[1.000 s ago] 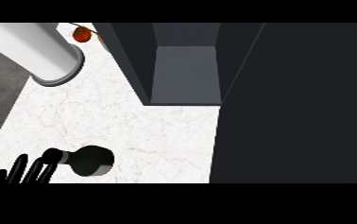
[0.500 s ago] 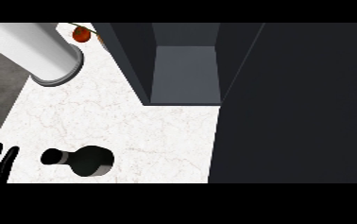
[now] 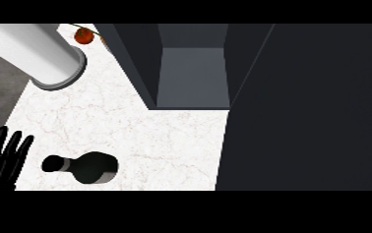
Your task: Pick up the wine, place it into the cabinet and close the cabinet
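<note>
Wine: we see the dark glass wine bottle (image 3: 85,167) on the white marble counter (image 3: 145,133).
Left hand: our black left hand (image 3: 13,153), fingers straight, holds nothing, beside the bottle.
Cabinet: dark grey cabinet (image 3: 190,70) stands open.

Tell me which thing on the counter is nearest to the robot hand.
The dark wine bottle, near the counter's front edge, is nearest to the left robot hand. The grey cylinder and the red fruit are far behind.
</note>
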`<act>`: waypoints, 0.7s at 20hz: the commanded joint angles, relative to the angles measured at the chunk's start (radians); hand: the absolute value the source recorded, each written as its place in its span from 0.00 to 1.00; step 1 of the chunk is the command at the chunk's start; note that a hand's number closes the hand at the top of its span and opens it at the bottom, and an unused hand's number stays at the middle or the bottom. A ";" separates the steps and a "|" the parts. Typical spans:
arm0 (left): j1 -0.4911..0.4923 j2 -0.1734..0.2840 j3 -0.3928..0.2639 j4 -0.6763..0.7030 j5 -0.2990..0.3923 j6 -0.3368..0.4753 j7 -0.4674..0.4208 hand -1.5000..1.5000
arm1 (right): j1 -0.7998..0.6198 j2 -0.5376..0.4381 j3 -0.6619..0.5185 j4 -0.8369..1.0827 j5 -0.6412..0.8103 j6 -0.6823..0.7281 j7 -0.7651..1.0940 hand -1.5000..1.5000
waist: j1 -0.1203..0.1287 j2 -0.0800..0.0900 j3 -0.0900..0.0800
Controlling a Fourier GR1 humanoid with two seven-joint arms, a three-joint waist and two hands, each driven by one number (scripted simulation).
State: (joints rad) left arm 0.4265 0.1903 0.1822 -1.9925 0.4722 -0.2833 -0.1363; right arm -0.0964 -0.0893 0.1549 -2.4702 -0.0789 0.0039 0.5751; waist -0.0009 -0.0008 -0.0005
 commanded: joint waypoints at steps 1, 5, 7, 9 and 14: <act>-0.085 0.008 0.025 0.179 -0.052 -0.053 -0.060 0.00 | -0.043 0.027 -0.003 0.009 -0.006 -0.026 0.009 0.00 | 0.001 0.001 0.000; -0.096 0.014 0.041 0.292 -0.069 -0.108 -0.106 0.00 | -0.014 -0.032 -0.095 -0.093 -0.120 0.021 0.077 0.00 | -0.002 0.001 0.000; -0.133 0.019 0.056 0.433 -0.101 -0.149 -0.187 0.00 | 0.031 0.010 0.016 -0.103 -0.018 0.001 0.057 0.00 | -0.005 0.000 0.000; -0.189 0.013 0.049 0.441 -0.116 -0.109 -0.142 0.00 | -0.055 0.017 0.021 -0.094 0.004 -0.032 0.119 0.00 | -0.002 0.000 0.000; -0.194 -0.020 0.043 0.617 -0.208 -0.151 -0.305 0.00 | 0.040 0.035 0.013 -0.024 -0.014 0.027 -0.022 0.00 | -0.001 0.001 0.000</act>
State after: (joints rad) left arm 0.2683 0.1765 0.2188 -1.4962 0.3072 -0.4123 -0.3702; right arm -0.1074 -0.0746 0.1473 -2.4675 -0.0702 0.0164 0.5913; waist -0.0021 -0.0004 -0.0004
